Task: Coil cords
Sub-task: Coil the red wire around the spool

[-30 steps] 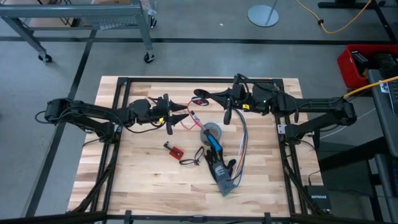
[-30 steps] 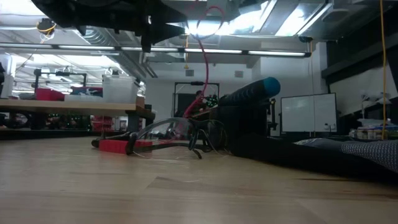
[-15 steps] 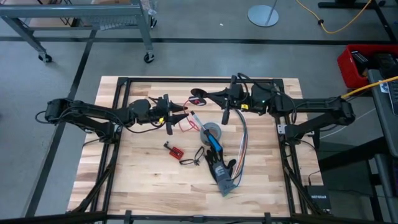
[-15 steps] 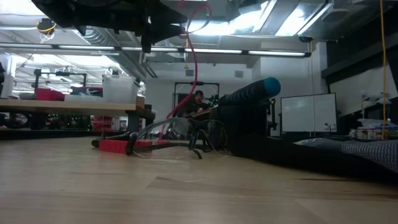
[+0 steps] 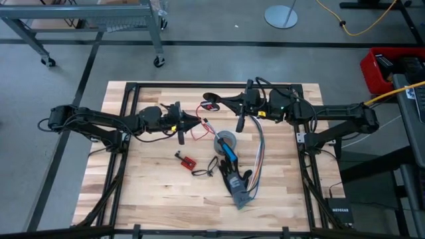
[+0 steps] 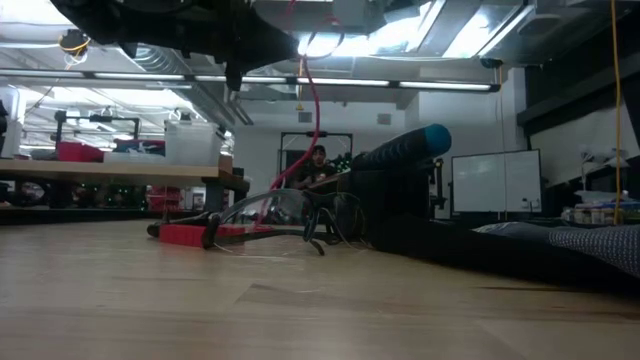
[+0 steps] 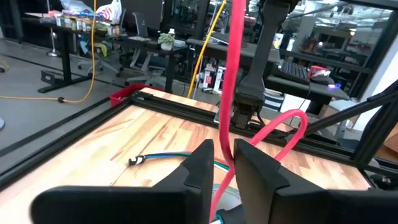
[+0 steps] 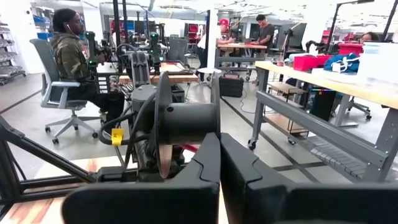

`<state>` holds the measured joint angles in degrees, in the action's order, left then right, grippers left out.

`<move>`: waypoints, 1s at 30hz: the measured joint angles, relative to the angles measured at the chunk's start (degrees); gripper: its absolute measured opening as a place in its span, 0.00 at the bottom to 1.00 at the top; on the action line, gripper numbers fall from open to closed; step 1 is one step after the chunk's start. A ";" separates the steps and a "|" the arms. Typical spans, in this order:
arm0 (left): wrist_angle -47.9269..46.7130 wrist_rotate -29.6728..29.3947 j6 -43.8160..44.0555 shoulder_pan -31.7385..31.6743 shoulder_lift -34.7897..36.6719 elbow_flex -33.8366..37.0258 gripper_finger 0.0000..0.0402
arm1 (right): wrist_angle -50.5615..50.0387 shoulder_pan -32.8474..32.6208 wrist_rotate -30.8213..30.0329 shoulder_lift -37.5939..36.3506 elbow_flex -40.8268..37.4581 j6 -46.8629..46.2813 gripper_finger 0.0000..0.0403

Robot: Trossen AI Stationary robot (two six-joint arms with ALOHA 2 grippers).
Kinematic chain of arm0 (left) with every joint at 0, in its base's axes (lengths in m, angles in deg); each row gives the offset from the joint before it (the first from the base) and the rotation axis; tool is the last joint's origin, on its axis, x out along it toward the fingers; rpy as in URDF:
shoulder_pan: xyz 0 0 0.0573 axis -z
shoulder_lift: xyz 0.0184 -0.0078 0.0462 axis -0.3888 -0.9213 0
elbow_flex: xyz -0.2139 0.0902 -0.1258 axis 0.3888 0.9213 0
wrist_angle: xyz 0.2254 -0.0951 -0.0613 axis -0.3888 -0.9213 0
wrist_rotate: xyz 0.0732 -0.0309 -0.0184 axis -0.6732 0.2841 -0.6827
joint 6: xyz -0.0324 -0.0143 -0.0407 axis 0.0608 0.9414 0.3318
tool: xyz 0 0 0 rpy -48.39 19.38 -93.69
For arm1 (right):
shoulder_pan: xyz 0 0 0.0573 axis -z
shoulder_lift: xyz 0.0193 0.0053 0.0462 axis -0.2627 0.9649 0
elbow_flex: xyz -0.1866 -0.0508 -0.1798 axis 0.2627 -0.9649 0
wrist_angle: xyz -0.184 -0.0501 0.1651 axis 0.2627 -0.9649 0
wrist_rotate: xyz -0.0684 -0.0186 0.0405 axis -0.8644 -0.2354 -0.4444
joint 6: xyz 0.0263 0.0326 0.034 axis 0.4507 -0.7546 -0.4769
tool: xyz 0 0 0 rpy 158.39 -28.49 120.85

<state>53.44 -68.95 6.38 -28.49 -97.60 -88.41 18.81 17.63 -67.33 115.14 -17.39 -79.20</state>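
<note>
Near the counter's (image 5: 153, 192) far edge, the left gripper (image 5: 196, 121) is clenched on the red cord (image 7: 231, 93). The right gripper (image 5: 208, 98) pinches a black spool by its rim; the loop sags between them.

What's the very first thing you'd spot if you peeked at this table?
The red cord held up off the table: the left gripper is shut on it, facing the right gripper near the table's far middle. Below them lies a grey tape roll beside multicoloured ribbon wires.

The left gripper has closed on the cord (image 5: 201, 130).
</note>
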 joint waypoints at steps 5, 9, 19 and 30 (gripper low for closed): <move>-0.01 0.00 -1.05 0.00 0.00 0.00 0.03 | -0.05 0.00 0.00 0.00 0.00 0.00 0.00; 0.10 0.00 0.30 0.00 0.00 0.00 0.01 | -0.06 0.00 0.00 -0.02 0.00 0.00 0.00; 1.37 0.00 0.43 0.00 0.00 0.00 0.11 | -0.07 -0.13 0.06 -0.02 0.00 0.00 0.00; 1.35 0.00 -0.24 0.00 0.00 0.00 0.02 | 0.58 -0.13 0.07 0.02 0.00 0.00 0.00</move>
<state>54.79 -68.95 6.14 -28.49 -97.60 -88.41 19.40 17.50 -67.26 115.16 -17.39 -79.20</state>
